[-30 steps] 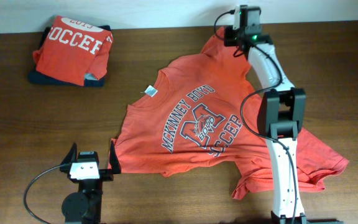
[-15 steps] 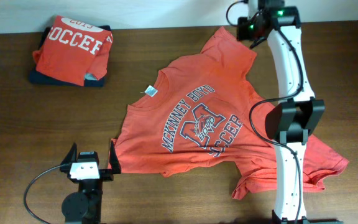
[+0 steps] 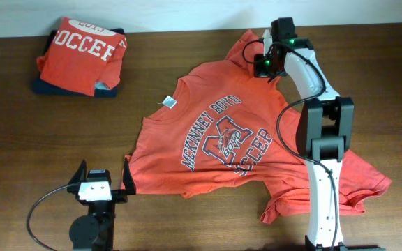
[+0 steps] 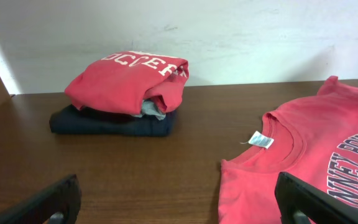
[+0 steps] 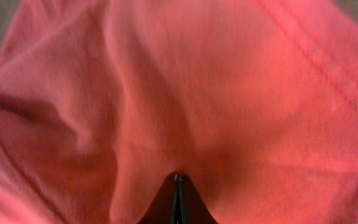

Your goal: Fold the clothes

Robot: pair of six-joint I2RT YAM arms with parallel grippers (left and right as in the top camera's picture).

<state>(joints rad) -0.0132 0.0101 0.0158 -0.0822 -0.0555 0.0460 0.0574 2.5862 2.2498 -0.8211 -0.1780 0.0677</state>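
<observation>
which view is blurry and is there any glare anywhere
Right wrist: soft and out of focus, the shirt fills the frame too close to the lens. Left wrist: sharp on the folded pile, a bright wedge of light on the wall at left. Overhead: even, crisp, no strong glare.

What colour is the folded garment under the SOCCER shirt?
Dark navy. The garment shows best in the left wrist view, under the shirt.

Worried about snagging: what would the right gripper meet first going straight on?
The shirt: its red cloth fills the wrist view right at the shut tips of the right gripper, perhaps already touching.
</observation>
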